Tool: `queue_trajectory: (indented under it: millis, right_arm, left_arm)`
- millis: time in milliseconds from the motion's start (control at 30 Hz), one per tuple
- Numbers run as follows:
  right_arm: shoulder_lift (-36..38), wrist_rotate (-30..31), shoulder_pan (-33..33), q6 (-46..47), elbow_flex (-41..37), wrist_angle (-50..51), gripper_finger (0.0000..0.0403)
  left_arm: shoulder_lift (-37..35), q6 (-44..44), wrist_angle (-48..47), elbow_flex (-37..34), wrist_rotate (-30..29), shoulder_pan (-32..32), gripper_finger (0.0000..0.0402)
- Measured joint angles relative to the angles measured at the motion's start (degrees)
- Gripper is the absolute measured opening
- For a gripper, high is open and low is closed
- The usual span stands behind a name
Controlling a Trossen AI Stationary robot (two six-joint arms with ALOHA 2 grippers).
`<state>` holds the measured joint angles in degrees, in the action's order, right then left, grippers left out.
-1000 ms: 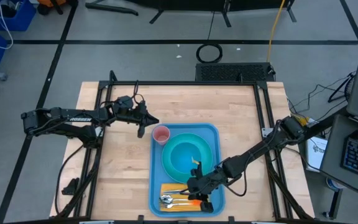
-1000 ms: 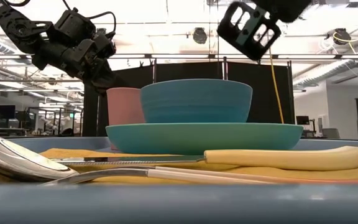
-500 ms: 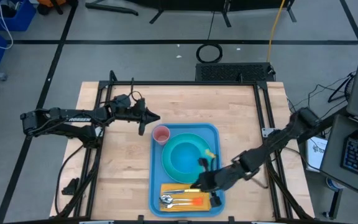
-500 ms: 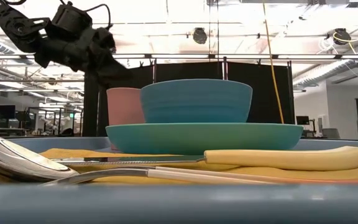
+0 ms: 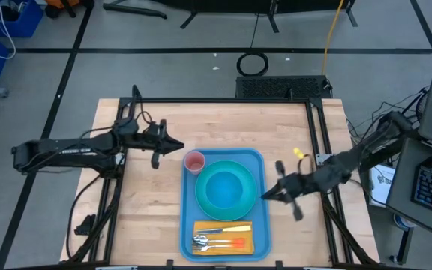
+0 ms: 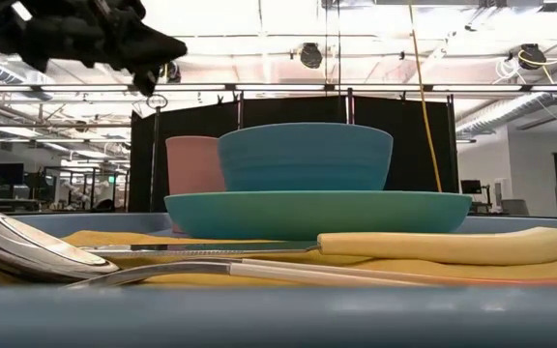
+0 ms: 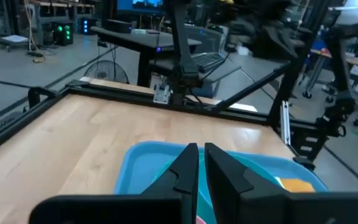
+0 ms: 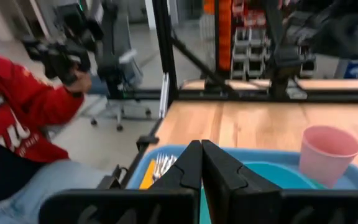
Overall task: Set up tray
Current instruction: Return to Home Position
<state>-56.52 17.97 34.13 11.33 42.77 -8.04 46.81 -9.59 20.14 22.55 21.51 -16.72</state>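
Note:
The blue tray lies on the wooden table, near the front edge. On it sit a turquoise plate carrying a blue bowl, a pink cup at the far left corner, and a yellow-orange napkin at the near end. On the napkin lie a yellow-handled knife, a fork and a spoon. My left gripper hovers shut and level, left of the cup. At the tray's right edge my right gripper hangs shut above the table. Both hold nothing.
Bare wood stretches left of the tray and behind it. Black frame rails run round the table's edges. In the right wrist view a person in a red sleeve sits beyond the table's edge.
My right gripper has risen from above the napkin at the tray's near end, swung toward the table's right edge and tipped up to level; its fingertips are still over the tray's right edge. My left gripper has risen and drawn back a little toward the left edge. The tray's things have not moved.

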Motion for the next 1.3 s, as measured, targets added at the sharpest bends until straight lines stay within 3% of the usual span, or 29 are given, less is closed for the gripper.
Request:
queue_trajectory:
  millis: [300, 500, 700, 900, 1300]
  right_arm:
    - [18.0, 0.1, 0.0, -6.2, -8.6, -0.4, 0.0]
    - [28.8, 7.5, 0.0, -9.3, -16.8, -0.3, 0.0]
    - [37.6, 10.6, 0.0, -10.5, -24.2, -0.7, 0.0]
    - [43.2, 12.1, 0.0, -12.2, -29.9, -0.8, 0.0]
    - [48.4, 16.5, 0.0, -13.4, -39.7, -0.9, 0.0]
  left_arm:
    - [-8.4, 2.2, -10.3, 0.0, -0.5, 0.8, 0.0031]
    - [-11.1, 4.0, -12.5, 0.0, -0.2, 2.4, 0.0031]
    - [-14.5, 6.0, -10.4, -3.8, -0.4, 4.1, 0.0031]
    - [-20.7, 6.1, -6.2, -11.0, -3.0, 2.3, 0.0031]
    - [-28.3, 10.9, -4.4, -20.2, -0.6, -1.0, 0.0031]
